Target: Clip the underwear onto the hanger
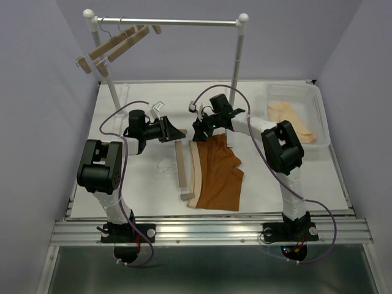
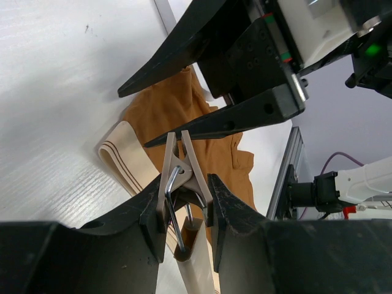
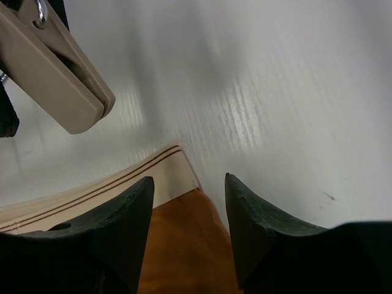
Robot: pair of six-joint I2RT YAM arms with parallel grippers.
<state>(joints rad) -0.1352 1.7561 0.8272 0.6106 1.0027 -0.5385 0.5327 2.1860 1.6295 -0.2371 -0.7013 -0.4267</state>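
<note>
The rust-brown underwear point(image 1: 217, 174) lies flat on the table, its pale striped waistband point(image 1: 193, 171) on the left side. The light-wood hanger point(image 1: 181, 170) lies just left of the waistband, hook to the left. My left gripper point(image 1: 179, 133) is shut on the handles of the hanger's far-end clip point(image 2: 182, 174); the clip's tips look nearly closed in the right wrist view point(image 3: 61, 79). My right gripper point(image 1: 198, 131) is open and empty, low over the far waistband corner, with the brown fabric point(image 3: 184, 245) and waistband point(image 3: 92, 190) between its fingers point(image 3: 128, 214). Its black fingers point(image 2: 202, 79) show in the left wrist view.
A clothes rack point(image 1: 165, 22) stands at the back, with several spare wooden hangers point(image 1: 116, 43) at its left end and a post point(image 1: 236, 67) behind the right arm. A white basket point(image 1: 306, 98) at the far right holds a cream garment point(image 1: 291, 116).
</note>
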